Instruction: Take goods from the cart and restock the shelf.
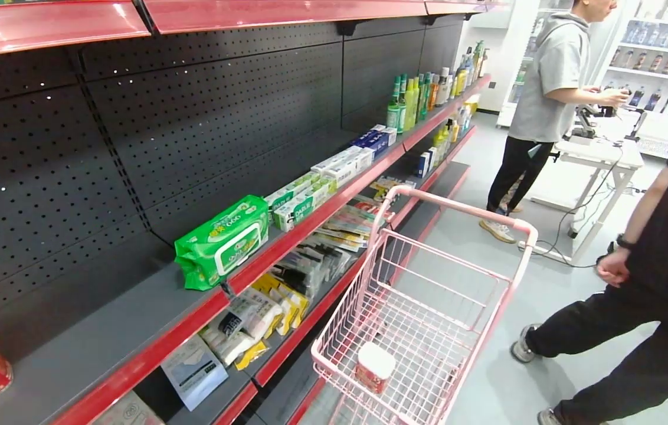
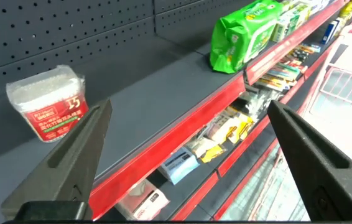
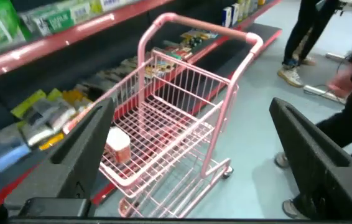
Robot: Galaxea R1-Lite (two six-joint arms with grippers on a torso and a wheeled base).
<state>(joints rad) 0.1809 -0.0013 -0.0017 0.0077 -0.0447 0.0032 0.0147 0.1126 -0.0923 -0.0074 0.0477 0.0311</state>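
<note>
Grey shelf (image 1: 104,336), jar (image 1: 375,367) upright in pink cart (image 1: 458,206)

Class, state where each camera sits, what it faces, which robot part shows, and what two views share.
Head view: on the robot's head, looking down along the shelf and pink cart.
Left wrist view: on the left arm, facing the shelf; open left claw in front, green pack beyond.
Right wrist view: on the right arm, facing the cart; open right claw in front.
Shared: cart in head and right wrist views.
</note>
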